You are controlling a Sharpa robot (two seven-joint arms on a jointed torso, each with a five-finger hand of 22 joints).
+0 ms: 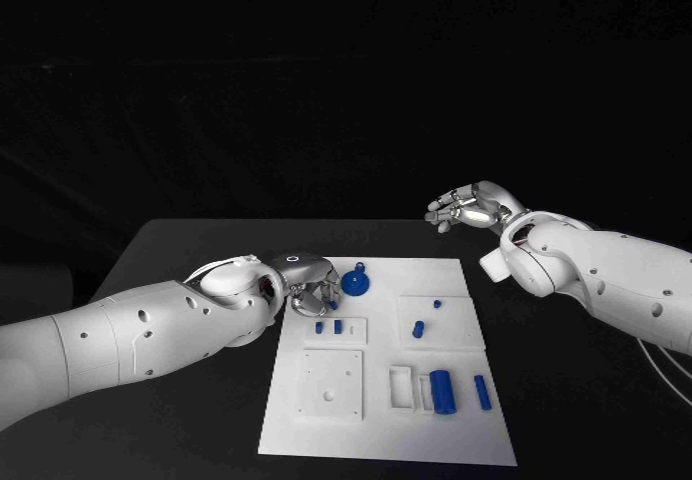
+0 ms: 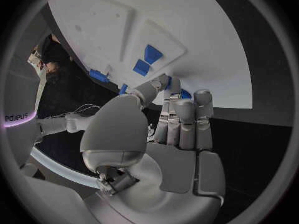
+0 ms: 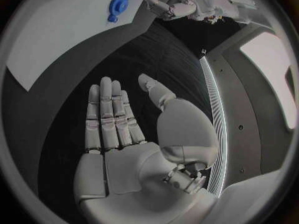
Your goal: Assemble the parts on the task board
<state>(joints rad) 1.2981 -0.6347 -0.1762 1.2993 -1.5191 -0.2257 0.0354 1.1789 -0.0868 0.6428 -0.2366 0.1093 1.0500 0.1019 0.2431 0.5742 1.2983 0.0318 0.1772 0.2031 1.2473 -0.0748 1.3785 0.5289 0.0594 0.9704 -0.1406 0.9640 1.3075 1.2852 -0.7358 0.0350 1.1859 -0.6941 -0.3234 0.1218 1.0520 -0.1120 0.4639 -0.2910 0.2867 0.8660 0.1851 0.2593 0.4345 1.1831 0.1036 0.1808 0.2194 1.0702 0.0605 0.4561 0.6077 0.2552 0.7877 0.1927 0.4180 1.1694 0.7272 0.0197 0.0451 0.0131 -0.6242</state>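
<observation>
Board: task board [image 1: 387,440], white plate lying flat in the middle of the black tabletop [image 1: 188,250].
Round part: blue disc-shaped piece [image 1: 355,283] near the board's far edge, just beside the left hand's fingers; seen again from the right wrist [image 3: 117,6].
Small parts: two short blue pieces [image 1: 329,326] on a raised panel; another small blue piece [image 1: 418,328] on the neighbouring panel.
Long parts: blue cylinder [image 1: 443,392] and thin blue rod [image 1: 482,392] at the board's near right.
Left hand: left hand [image 1: 300,287] over the board's far left corner, fingers curled downward; whether it holds anything cannot be told.
Right hand: right hand [image 1: 469,209] raised beyond the board's far right corner, fingers spread, holding nothing.
</observation>
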